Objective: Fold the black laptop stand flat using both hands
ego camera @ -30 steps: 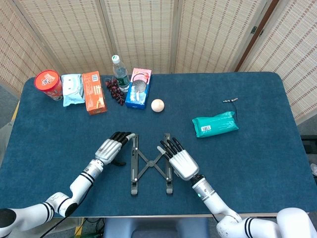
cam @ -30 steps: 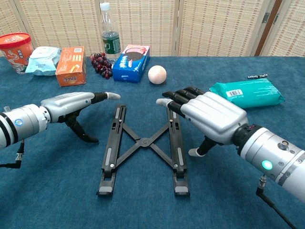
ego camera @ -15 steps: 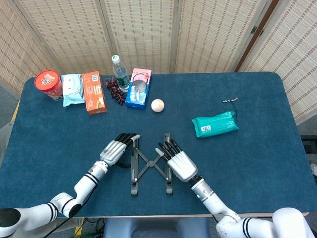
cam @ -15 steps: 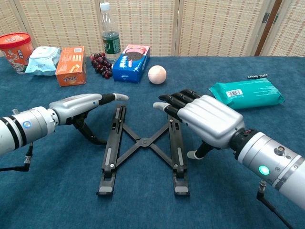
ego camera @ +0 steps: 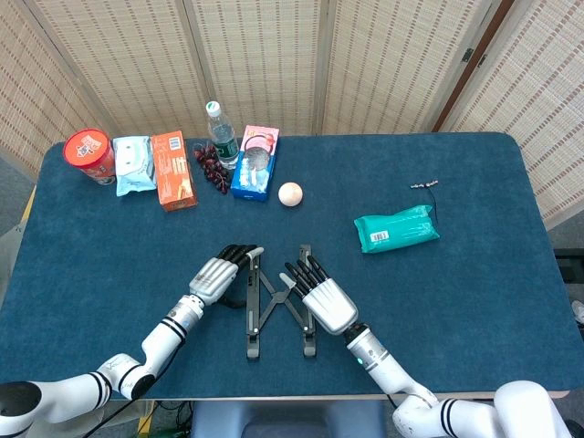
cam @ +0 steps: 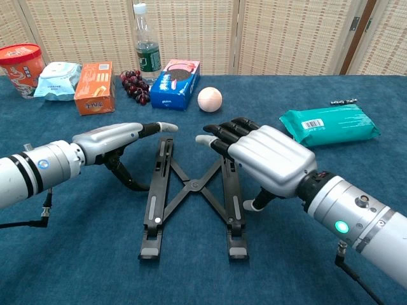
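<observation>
Both hands had pushed inward over the past second, and the stand's point(cam: 191, 190) two rails sat closer together than before, its crossed links drawn into a narrower X.

On the left, the left hand point(cam: 117, 136) lay flat, palm down, against the outer side of the left rail, fingers stretched forward and apart with nothing in them and thumb hanging toward the cloth; that flat posture looked chosen to shove the rail sideways rather than grip it. Between the two hands the stand lay on the table, not yet fully folded.

On the right, the right hand point(cam: 264, 155) mirrored it, spread wide and holding nothing, hovering over or resting on the right rail; contact could not be made out from either view. Opposed palms suggested a squeeze from both sides.

Beyond the hands, along the far edge of the blue cloth table point(ego camera: 474, 292), stood a red tub point(ego camera: 88, 155), a wipes pack point(ego camera: 133, 165), an orange box point(ego camera: 172, 170), grapes point(ego camera: 213, 165), a bottle point(ego camera: 220, 133), a blue box point(ego camera: 255, 162) and a ball point(ego camera: 289, 193). Farther right lay a green pack point(ego camera: 396, 228). Woven screens point(ego camera: 274, 55) closed off the room behind.
</observation>
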Tool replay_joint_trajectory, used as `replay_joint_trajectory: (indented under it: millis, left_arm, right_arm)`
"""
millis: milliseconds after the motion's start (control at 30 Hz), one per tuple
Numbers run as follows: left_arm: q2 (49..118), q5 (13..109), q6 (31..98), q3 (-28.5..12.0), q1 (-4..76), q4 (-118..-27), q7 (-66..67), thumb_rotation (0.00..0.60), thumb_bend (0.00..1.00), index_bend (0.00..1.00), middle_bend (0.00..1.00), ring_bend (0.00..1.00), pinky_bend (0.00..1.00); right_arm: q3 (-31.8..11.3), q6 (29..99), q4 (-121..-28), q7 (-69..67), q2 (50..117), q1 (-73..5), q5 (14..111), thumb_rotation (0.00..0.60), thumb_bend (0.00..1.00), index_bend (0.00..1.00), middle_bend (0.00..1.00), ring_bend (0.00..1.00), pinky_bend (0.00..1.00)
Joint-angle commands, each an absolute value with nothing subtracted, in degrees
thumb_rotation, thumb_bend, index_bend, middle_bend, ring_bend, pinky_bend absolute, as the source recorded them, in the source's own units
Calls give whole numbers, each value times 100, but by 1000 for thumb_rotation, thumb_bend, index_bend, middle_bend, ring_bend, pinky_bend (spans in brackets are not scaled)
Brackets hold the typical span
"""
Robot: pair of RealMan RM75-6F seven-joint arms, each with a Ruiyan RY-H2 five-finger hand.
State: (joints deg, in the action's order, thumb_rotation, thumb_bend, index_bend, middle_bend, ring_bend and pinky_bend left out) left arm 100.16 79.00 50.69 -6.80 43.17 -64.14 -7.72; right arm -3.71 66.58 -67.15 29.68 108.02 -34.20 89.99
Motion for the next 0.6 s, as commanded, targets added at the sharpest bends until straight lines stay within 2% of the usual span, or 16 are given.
replay_joint_trajectory:
  millis: [33,600]
  left_arm:
    - [10023,7902,5075,-679,4319,-6417,-767,600,147,0,55,39,0]
    - [10031,7907,5042,-661,4349,-6450,-799,600,147,0,48,39,0]
  right_arm:
    - [-385,6661,-6671,2962,10855,-3450,9021,600,0,0,0,0,0]
    - [-483,6776,-6269,2894,11258,-3675,9208,600,0,0,0,0,0]
